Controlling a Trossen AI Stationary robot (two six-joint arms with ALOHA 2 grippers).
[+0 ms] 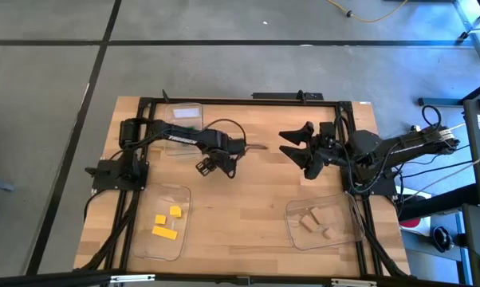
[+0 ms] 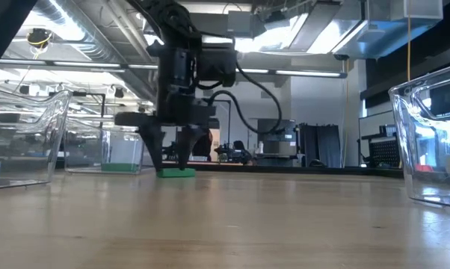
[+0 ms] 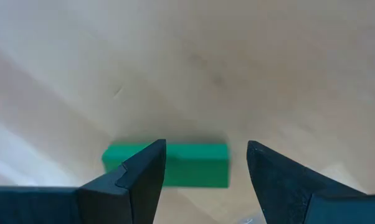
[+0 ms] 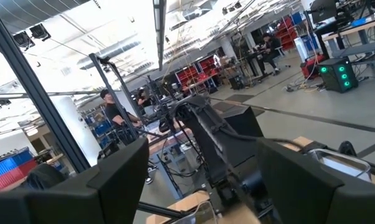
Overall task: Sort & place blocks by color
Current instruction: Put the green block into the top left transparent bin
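Bare table [image 1: 256,199] lies wide open between the two near trays [image 1: 162,231]. The left gripper [image 1: 217,165] and right gripper [image 1: 297,148] crowd the middle, a clear gap between them.

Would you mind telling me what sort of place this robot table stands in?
Probably a large robotics lab or workshop hall: exposed ceiling ducts and strip lights overhead, red storage shelving along the aisles, and people standing at other workstations beyond the wooden table.

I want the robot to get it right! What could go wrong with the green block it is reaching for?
1. The left gripper has open jaws over the green block, but the block sits off to one side. Closing now might pinch just an end and twist it.
2. The block lies flat on the table, so the fingertips could bump the wood.
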